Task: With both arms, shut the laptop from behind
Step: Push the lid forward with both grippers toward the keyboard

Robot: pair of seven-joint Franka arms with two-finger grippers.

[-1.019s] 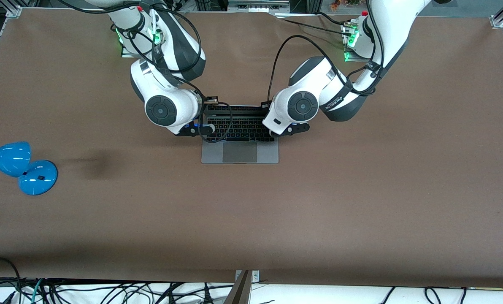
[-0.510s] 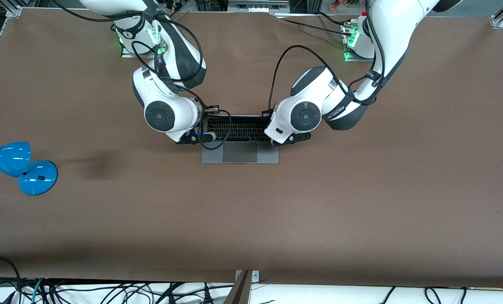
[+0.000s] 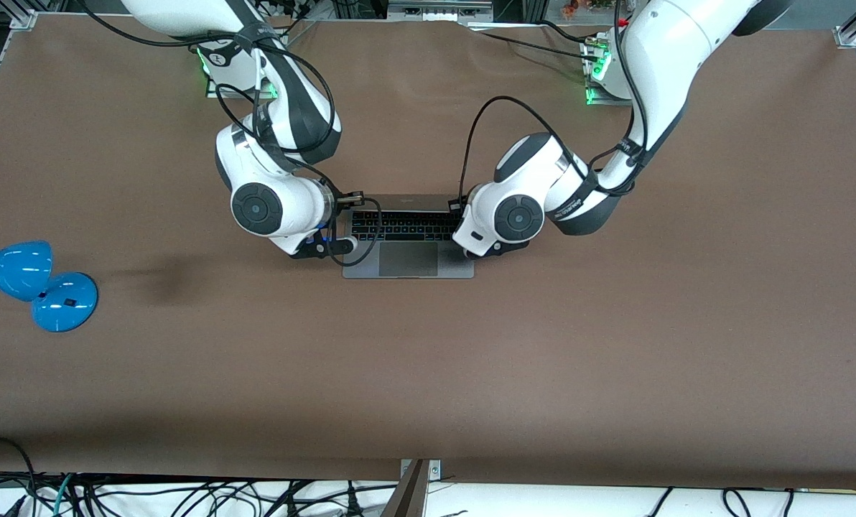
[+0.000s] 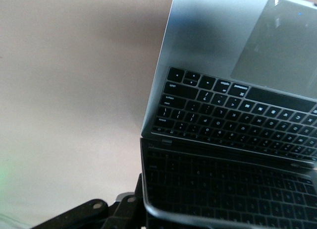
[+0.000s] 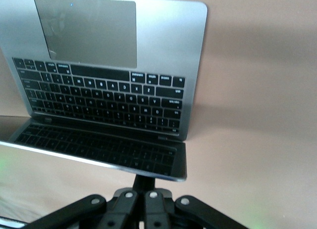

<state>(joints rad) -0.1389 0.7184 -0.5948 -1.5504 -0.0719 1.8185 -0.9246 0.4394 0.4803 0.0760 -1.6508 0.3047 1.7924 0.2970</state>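
Note:
The space-grey laptop (image 3: pixel 408 260) lies at the table's middle, its trackpad nearer the front camera. Its lid (image 3: pixel 406 202) leans well forward over the black keyboard, and the dark screen mirrors the keys in both wrist views. My right gripper (image 3: pixel 343 245) is at the lid's corner toward the right arm's end. In the right wrist view it (image 5: pixel 144 178) is shut and pressed against the lid's back near the top edge. My left gripper (image 3: pixel 471 248) is at the other lid corner. In the left wrist view it (image 4: pixel 141 189) is shut against the lid's back and partly hidden by the lid.
A blue desk lamp (image 3: pixel 33 280) stands near the table's edge toward the right arm's end. The brown table (image 3: pixel 615 323) spreads wide round the laptop. Black cables loop from both wrists over the laptop's sides.
Both grippers have moved toward the front camera and lower, pushing the lid. The lid has tipped further down over the keyboard, hiding more of the keys.

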